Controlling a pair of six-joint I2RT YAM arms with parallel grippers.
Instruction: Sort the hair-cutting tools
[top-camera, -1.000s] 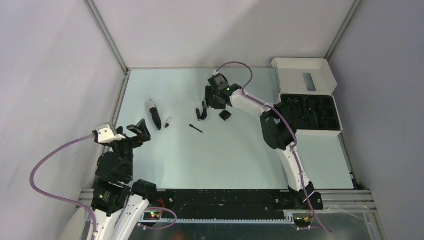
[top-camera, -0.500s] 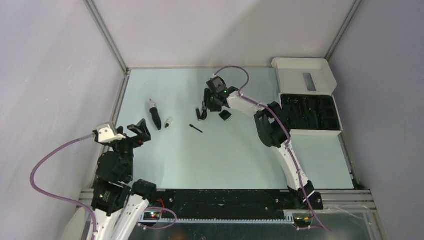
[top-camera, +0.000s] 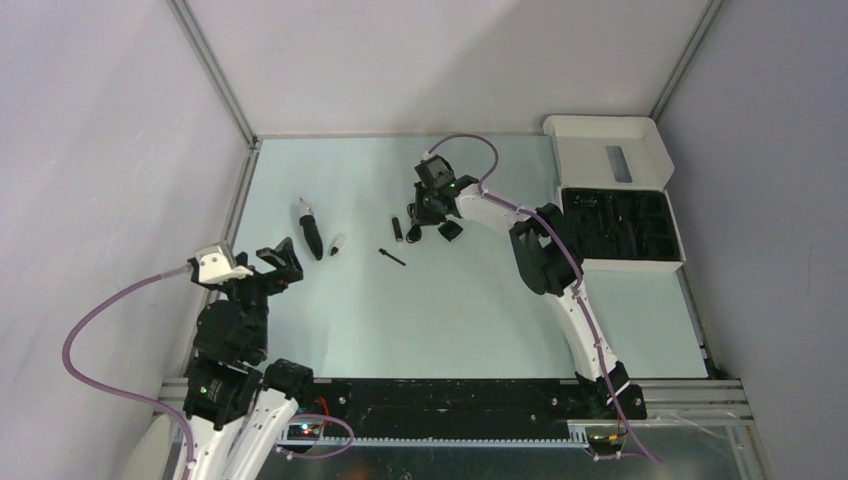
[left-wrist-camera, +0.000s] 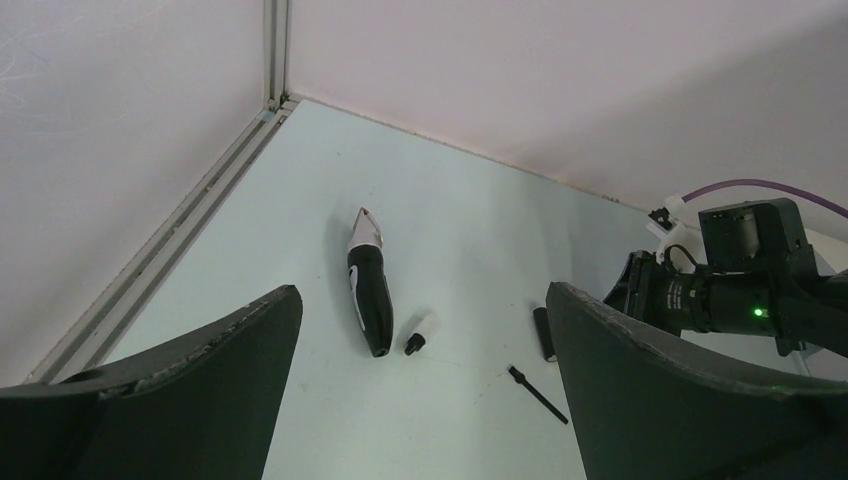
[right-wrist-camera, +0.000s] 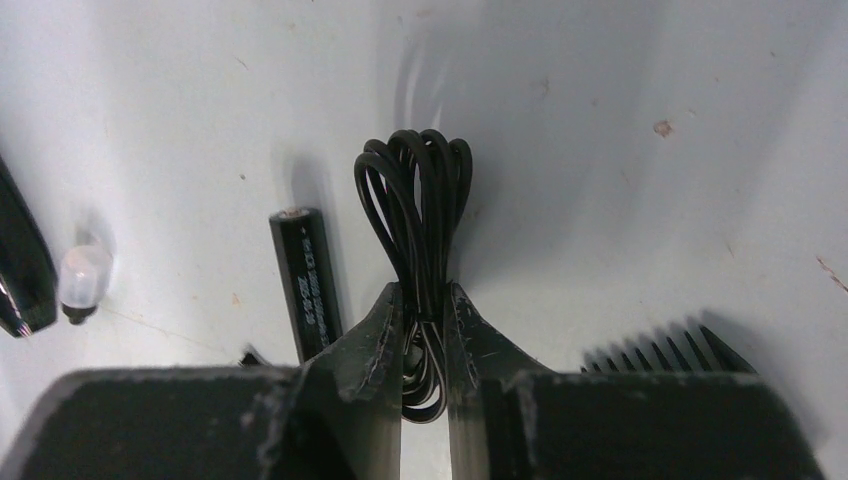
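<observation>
The hair-cutting tools lie on the pale table. In the right wrist view my right gripper (right-wrist-camera: 424, 300) is shut on a coiled black cable (right-wrist-camera: 418, 195), with a short black cylinder (right-wrist-camera: 305, 280) to its left and the comb attachment (right-wrist-camera: 660, 345) to its right. From above, the right gripper (top-camera: 424, 208) is between that cylinder (top-camera: 397, 228) and the comb (top-camera: 451, 230). The trimmer body (top-camera: 311, 232), a small white-capped piece (top-camera: 337, 243) and the thin stick (top-camera: 392, 256) lie further left. My left gripper (top-camera: 280, 262) stands open near the trimmer (left-wrist-camera: 368, 290), nothing between its fingers.
The white box (top-camera: 633, 263) with its black moulded insert and raised lid (top-camera: 608, 150) stands at the right edge. Metal frame rails (top-camera: 238, 195) run along the table's left side, with walls close behind and to both sides.
The right gripper's jaws have closed on the cable bundle after lowering slightly. The left arm has not moved.
</observation>
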